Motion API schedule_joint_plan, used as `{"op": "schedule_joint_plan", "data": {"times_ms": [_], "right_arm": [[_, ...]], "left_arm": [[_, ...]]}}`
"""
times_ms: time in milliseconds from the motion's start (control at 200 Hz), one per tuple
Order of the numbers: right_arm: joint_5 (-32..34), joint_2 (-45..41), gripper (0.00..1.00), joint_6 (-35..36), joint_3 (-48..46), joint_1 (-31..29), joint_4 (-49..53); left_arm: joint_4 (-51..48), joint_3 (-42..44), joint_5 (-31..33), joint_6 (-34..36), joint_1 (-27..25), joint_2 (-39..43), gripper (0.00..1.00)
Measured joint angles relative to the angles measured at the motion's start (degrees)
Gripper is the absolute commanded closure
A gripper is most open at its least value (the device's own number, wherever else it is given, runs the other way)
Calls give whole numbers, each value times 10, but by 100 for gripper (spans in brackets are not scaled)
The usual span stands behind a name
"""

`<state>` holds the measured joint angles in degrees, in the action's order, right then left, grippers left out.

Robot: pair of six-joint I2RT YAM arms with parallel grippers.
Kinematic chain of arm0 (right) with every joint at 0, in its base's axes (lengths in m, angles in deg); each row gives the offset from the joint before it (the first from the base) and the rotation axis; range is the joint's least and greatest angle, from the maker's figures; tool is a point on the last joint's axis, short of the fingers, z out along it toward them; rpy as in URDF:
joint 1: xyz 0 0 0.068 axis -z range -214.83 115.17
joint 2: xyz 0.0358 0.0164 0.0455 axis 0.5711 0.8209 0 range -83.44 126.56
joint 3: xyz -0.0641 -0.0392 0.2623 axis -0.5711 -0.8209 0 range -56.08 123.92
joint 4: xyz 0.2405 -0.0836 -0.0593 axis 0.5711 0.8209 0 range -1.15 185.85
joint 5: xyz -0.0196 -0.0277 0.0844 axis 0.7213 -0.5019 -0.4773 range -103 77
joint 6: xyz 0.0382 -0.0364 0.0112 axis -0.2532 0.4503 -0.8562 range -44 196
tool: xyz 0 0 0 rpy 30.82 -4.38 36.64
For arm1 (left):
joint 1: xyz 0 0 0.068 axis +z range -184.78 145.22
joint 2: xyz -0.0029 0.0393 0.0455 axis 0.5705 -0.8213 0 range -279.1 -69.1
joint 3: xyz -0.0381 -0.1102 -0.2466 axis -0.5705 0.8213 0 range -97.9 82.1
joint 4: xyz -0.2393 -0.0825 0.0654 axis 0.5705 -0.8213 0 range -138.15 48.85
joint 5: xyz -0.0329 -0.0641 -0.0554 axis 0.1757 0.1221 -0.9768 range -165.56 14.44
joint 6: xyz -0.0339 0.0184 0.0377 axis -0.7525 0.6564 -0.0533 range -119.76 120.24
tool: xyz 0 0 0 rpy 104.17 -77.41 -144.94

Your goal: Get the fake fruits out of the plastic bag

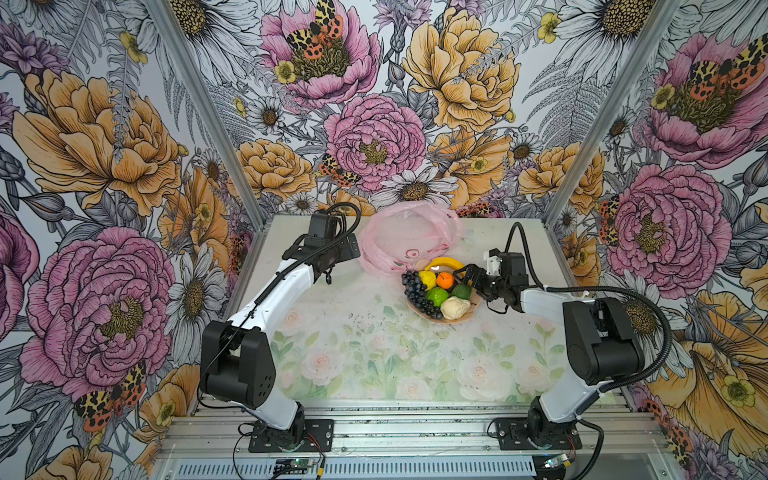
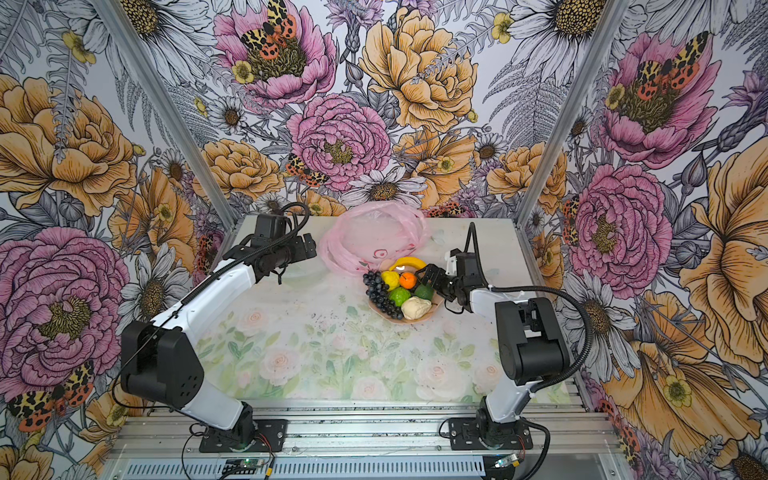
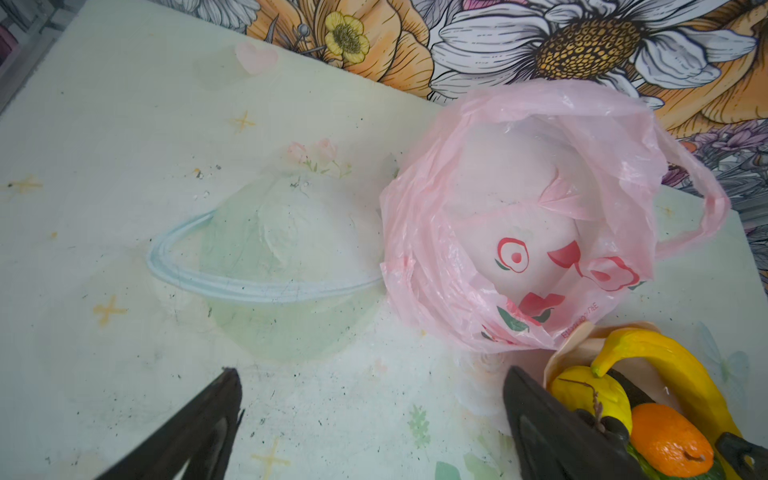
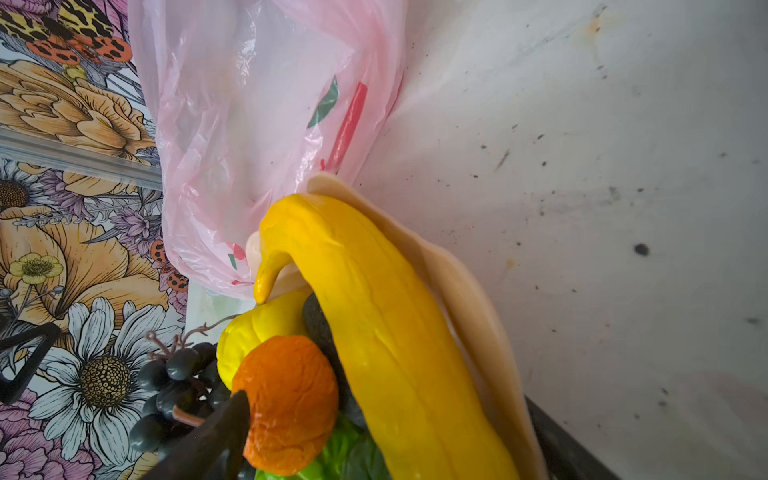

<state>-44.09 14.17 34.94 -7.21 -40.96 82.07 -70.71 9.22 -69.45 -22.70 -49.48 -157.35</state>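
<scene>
The fake fruits lie heaped in a peach bowl (image 1: 437, 320) right of centre: banana (image 1: 446, 262), grape bunch (image 1: 415, 291), lemon (image 1: 427, 279), orange (image 1: 444, 281), lime (image 1: 436, 296), avocado (image 1: 462, 291) and a cream lumpy piece (image 1: 455, 307). Behind the bowl the pink plastic bag (image 1: 409, 235) (image 2: 374, 232) lies crumpled with its mouth open, and nothing shows inside (image 3: 511, 216). My left gripper (image 1: 350, 247) (image 3: 372, 374) hovers open just left of the bag, holding nothing. The right gripper (image 1: 466, 274) (image 4: 386, 403) is open over the bowl's right side, its jaws straddling the banana (image 4: 386, 332) and orange (image 4: 291, 399).
Floral walls and two aluminium posts (image 1: 199, 104) close in the back and sides. The bag's handle loop (image 3: 706, 212) trails to the right along the back wall. A pale floral mat (image 1: 374, 353) covers the table in front of the bowl, and both arm bases sit at the front rail.
</scene>
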Motion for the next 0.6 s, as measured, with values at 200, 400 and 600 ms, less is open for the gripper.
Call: {"op": "schedule_joint_plan", "data": {"times_ms": [200,400,600], "right_arm": [[-3,22,10,-1,12,-21,-5],[-3,44,11,-11,29,-50,-25],[-2,71,10,-31,48,-87,-46]], "left_arm": [[17,60,21,-17,5,54,2],[33,104,29,-35,24,93,2],[35,149,29,-47,49,100,2]]}}
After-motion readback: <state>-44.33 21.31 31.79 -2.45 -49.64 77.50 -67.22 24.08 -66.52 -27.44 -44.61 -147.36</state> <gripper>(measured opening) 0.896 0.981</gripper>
